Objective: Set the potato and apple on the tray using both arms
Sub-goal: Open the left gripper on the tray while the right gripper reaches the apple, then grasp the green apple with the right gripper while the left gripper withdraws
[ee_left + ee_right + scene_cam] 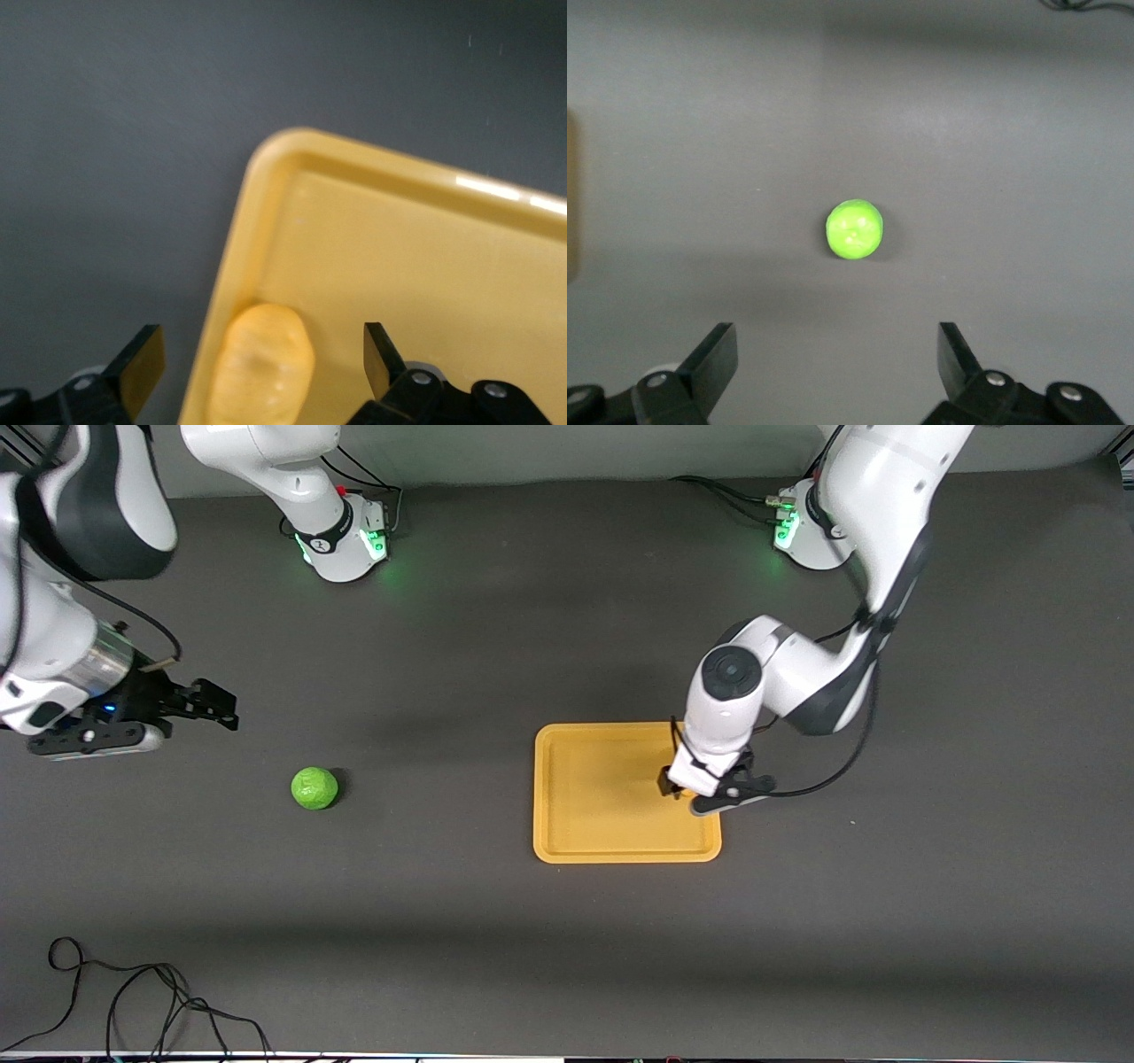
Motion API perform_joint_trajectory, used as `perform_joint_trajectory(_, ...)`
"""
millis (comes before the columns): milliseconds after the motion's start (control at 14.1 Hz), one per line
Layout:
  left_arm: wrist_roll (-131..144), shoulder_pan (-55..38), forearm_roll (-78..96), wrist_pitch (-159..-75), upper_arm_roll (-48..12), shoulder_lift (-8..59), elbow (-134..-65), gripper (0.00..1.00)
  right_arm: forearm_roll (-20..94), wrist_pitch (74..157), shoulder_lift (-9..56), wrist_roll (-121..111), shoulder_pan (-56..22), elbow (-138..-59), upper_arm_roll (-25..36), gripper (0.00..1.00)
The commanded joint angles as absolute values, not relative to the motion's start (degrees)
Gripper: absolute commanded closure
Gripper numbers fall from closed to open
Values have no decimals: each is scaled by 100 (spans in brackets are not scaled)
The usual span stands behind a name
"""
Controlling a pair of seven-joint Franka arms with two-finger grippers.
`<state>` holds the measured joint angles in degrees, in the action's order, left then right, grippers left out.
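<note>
My right gripper [221, 707] hangs wide open above the table near the right arm's end, with the apple [314, 788] on the table nearby. My left gripper [687, 788] stands spread over the tray [585, 850]; the potato [263, 367] lies in the tray by its rim. Next, I judge, comes grasping the apple.

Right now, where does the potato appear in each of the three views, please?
Front view: not visible; the left gripper and its wrist hang over the tray and cover that spot.
Left wrist view: the potato lies in the tray by its rim, between the open fingers.
Right wrist view: not in it; only the apple.
Shared landmark: the tray.
</note>
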<state>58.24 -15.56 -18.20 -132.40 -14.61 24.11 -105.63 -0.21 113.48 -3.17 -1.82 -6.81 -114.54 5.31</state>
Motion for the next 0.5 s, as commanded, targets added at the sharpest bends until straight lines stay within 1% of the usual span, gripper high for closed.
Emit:
perform_joint_trajectory(0,4961,-1135,-1287,-12483,-1459,1549,-10547,1,-18,12546,-598,-185,-721,-12636,598,0)
perform_joint_trajectory(142,3724,-627,-688,-12043,-1459,1031,-10521,0,-18,13295,-196,-184,-721,-12893,606,0)
perform_joint_trajectory(426,1456,454,-28,-10909,-1441,125,-10433,0,-18,14332,929,-185,-721,-12894,598,0)
